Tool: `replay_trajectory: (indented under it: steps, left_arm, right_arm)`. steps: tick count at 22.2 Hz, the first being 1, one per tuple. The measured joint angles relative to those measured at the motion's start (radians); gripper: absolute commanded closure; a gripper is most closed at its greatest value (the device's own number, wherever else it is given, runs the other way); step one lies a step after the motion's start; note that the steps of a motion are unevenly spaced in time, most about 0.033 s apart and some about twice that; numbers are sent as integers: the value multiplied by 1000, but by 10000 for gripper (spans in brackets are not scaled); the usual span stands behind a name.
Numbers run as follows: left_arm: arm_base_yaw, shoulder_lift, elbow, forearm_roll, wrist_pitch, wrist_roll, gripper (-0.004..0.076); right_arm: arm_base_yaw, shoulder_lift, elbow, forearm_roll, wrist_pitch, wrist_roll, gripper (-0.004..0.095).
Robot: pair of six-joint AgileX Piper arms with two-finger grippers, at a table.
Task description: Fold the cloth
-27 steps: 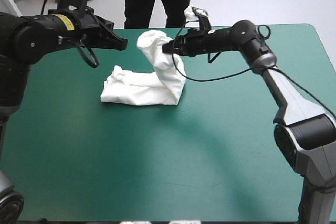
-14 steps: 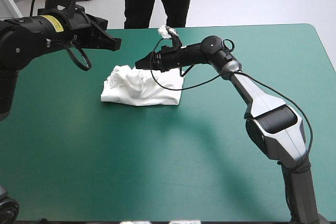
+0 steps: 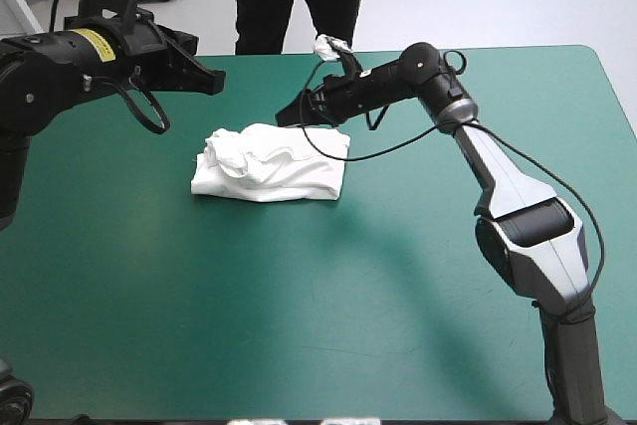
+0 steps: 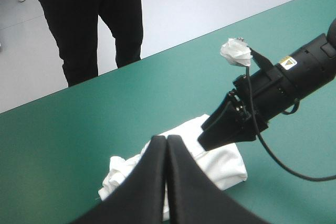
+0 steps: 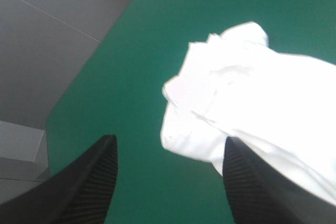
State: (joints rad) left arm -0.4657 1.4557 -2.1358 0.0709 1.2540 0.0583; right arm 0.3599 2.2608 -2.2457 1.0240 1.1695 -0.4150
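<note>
Right gripper point(image 3: 289, 116) stands part open, nothing between fingers, poised just above far edge of T-shirt point(image 3: 269, 164). T-shirt lies as lumpy folded bundle on teal-green table point(image 3: 299, 325), left of middle toward far edge, crumpled end on table's left side. I read open fingers over bundle as fold laid down, cloth resting under own weight. Left gripper point(image 3: 211, 84) pinched shut, empty, raised clear beside bundle. I judge it parked out of right gripper's way. Crumpled end wants tidying.
</note>
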Motion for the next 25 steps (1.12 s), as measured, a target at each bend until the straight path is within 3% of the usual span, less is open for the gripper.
replay_trajectory:
  steps: [3, 6, 8, 14, 25]
  left_arm:
    - [0, -13, 0, 1, 0, 0, 733]
    - [0, -34, 0, 2, 0, 0, 733]
    - [0, -41, 0, 2, 0, 0, 733]
    - [0, -46, 0, 10, 0, 0, 733]
    - [0, -46, 0, 57, 0, -3, 733]
  right_arm:
    - [-46, -5, 0, -122, 46, 87, 344]
    - [-85, -33, 0, -335, 59, 176, 344]
    - [-94, -46, 0, -384, 63, 201, 344]
    - [-93, -17, 2, -415, 69, 256, 344]
    - [-68, 154, 3, -302, 62, 264, 344]
